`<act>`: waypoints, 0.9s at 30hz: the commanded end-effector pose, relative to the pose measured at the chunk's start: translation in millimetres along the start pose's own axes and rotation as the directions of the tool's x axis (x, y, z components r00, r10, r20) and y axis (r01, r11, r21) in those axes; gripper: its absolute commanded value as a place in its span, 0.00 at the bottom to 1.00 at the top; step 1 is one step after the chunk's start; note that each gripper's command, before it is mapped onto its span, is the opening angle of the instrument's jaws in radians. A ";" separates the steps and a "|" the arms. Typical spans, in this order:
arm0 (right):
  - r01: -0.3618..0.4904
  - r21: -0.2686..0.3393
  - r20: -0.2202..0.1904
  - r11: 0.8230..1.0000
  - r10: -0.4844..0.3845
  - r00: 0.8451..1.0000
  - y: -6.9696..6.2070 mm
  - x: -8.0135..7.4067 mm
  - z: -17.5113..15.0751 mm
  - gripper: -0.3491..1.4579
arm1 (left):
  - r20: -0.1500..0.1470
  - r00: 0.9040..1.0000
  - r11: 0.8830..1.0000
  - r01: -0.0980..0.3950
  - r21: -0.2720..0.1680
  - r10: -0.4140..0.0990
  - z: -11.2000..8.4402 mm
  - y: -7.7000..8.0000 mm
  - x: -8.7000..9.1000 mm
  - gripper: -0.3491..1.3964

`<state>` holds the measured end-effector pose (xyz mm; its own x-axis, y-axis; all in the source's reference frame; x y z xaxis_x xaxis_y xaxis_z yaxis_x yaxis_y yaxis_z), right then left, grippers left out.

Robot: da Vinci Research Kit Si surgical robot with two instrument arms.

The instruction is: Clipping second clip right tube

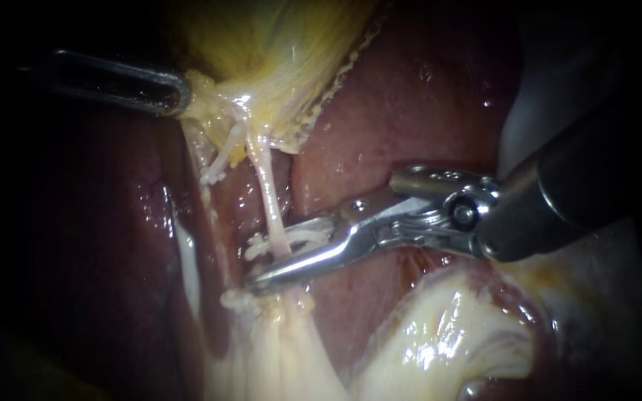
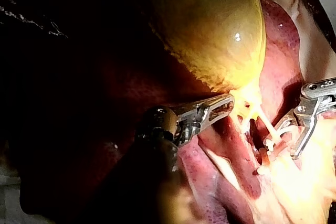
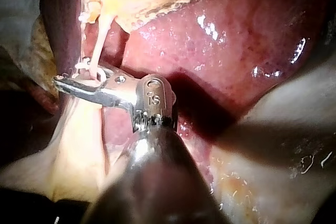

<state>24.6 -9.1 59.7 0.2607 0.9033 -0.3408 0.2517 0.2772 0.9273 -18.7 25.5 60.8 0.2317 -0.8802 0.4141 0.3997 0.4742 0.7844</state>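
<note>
The right tube runs taut from the gallbladder down across the liver. It passes between the jaws of my right instrument, which stand apart around its lower stretch. My left instrument is clamped on the gallbladder's lower edge and, I judge, holds it away to keep the tube stretched for clipping. A white clip lies at the jaws; I can't tell whether it sits on the tube or rides in them. The left instrument's shaft fades into darkness.
</note>
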 end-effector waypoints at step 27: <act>-0.022 0.067 -0.036 0.998 0.024 0.999 0.2 -0.7 0.7 0.00 | 0.000 1.000 1.000 0.000 -0.001 0.000 0.1 0.0 0.0 0.00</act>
<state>25.2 -10.0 59.9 0.2328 0.9207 -0.3131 0.3080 0.2356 0.9217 -18.9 25.5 60.9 0.2315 -0.8800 0.4147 0.4004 0.4747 0.7838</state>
